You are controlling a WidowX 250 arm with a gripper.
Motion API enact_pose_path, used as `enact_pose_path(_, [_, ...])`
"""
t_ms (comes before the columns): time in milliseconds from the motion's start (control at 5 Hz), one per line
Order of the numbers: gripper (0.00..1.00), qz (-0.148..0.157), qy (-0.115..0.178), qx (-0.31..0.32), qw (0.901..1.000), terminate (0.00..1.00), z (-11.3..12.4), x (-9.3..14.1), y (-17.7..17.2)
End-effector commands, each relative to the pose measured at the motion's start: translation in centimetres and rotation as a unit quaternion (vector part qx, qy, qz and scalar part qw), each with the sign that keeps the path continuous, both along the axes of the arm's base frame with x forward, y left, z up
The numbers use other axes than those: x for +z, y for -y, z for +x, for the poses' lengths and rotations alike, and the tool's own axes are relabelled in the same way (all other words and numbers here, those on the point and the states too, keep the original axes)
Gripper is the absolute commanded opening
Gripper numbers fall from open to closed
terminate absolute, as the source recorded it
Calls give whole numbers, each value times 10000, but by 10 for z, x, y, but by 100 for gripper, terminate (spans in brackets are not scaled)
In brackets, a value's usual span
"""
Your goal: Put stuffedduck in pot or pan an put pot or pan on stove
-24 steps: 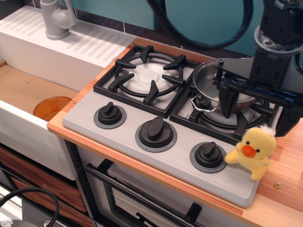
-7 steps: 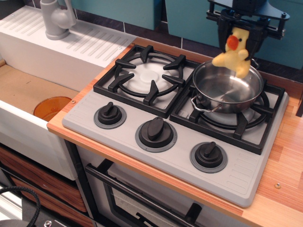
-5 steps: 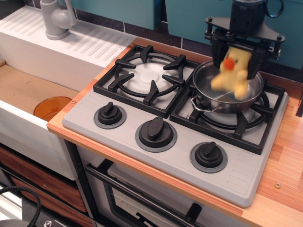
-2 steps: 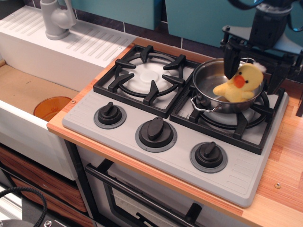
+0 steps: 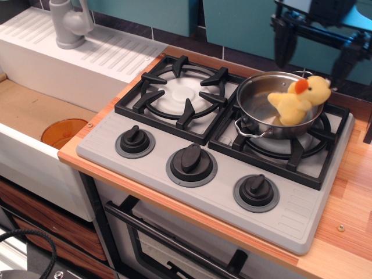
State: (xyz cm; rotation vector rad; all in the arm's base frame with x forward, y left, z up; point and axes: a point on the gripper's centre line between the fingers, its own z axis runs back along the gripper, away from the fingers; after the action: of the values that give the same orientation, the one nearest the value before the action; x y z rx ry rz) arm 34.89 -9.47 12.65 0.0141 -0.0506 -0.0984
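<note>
A: Where's the gripper (image 5: 314, 49)?
B: High above the stove's (image 5: 192, 139) right burner, at the top edge of the only view; its two dark fingers (image 5: 283, 43) hang down well apart, spread wide, with nothing between them; it touches nothing.

A: And the stuffedduck (image 5: 300, 100)?
B: Inside the pot (image 5: 268, 110), tipped against the pot's far right rim; its head and orange beak poke above the rim, its body slumps down the inner wall.

A: The pot itself?
B: Sitting on the stove's right grate, one loop handle facing the front knobs; the steel floor on its left side is bare and shiny.

A: Anything else around the stove?
B: The left burner (image 5: 177, 93) has only its white disc under the grate; three black knobs (image 5: 190, 158) line the stove's front edge; left of the stove lies a sink (image 5: 29, 113) with an orange bowl (image 5: 63, 132) in it; behind that, a grey tap (image 5: 70, 22) on a white ribbed board; right of the stove, bare wooden counter (image 5: 349, 203).
</note>
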Motion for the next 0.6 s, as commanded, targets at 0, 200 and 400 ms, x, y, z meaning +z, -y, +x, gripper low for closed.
enact_pose_path(0, [100, -135, 497, -213, 9984, 0, 25, 28, -30])
enact_pose_path(200, [100, -147, 578, -264, 9979, 0, 28, 19, -43])
enact_pose_path(400, [100, -166, 700, -243, 9971, 0, 26, 5, -52])
